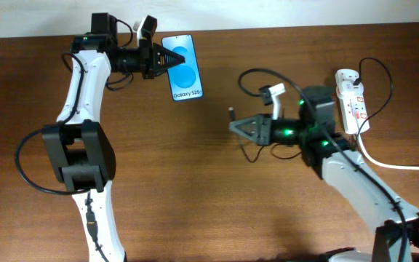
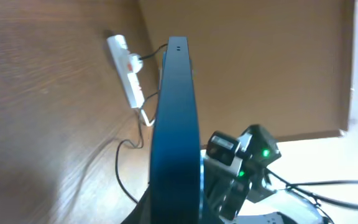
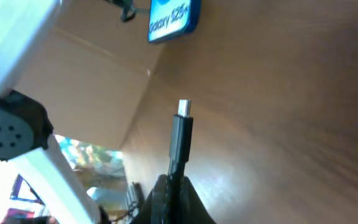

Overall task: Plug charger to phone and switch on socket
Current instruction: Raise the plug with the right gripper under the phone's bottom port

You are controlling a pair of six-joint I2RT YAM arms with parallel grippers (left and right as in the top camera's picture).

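The phone (image 1: pixel 183 70), blue screen with "Galaxy S25" text, is held at its upper left end by my left gripper (image 1: pixel 160 60), which is shut on it. In the left wrist view it shows edge-on (image 2: pixel 176 130). My right gripper (image 1: pixel 240 125) is shut on the charger plug (image 1: pixel 232 113), a black plug with a metal tip (image 3: pixel 182 124), above the table centre and apart from the phone (image 3: pixel 173 18). Its thin black cable (image 1: pixel 257 74) loops back to the socket (image 1: pixel 352 98), a white power strip at the right, also in the left wrist view (image 2: pixel 128 65).
The thick white cord (image 1: pixel 395 164) runs from the strip to the right edge. The wooden table (image 1: pixel 217 204) is bare in front. The left arm's black elbow joint is at the left. A black cable (image 1: pixel 28 171) loops beside it.
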